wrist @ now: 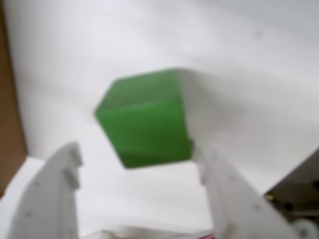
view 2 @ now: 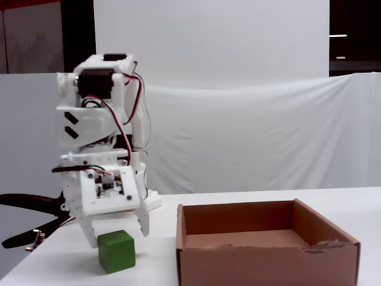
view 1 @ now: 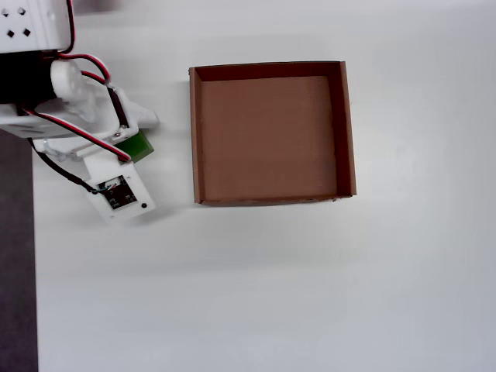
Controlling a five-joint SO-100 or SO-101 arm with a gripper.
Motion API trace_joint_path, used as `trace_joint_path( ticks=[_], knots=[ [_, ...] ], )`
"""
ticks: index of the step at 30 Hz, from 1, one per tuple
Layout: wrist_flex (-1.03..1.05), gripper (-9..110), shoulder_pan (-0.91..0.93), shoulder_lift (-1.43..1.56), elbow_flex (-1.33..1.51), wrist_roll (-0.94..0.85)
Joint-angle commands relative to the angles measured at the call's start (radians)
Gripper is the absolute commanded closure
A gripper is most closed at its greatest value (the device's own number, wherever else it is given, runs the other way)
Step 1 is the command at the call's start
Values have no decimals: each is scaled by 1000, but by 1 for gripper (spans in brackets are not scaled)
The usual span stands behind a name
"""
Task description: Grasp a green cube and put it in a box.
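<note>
I hold the gripper (view 2: 116, 233) wide-fingered just above the green cube (view 2: 116, 251), straddling it for a grasp, the empty box (view 2: 268, 260) waiting just beside it.

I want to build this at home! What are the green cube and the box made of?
The green cube looks like solid plastic or painted wood, with plain matte faces, though it is hard to tell which. The box looks like brown cardboard, with thin walls and a slightly ragged front edge.

Arm (view 2: 98, 125): folded, wrist pointing down at the table.
Gripper (view 2: 116, 233): fingers spread apart, tips low, nothing clamped.
</note>
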Motion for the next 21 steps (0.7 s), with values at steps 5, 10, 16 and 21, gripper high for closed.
trace_joint_path(
  ticks=[5, 10, 16, 21],
  knots=[
    [-35, 70, 2, -14, -44, -43],
    [-72, 71, 2, -23, -57, -43],
    [-127, 71, 2, -49, -63, -43],
    [-161, 71, -5, -61, -66, -41]
  ],
)
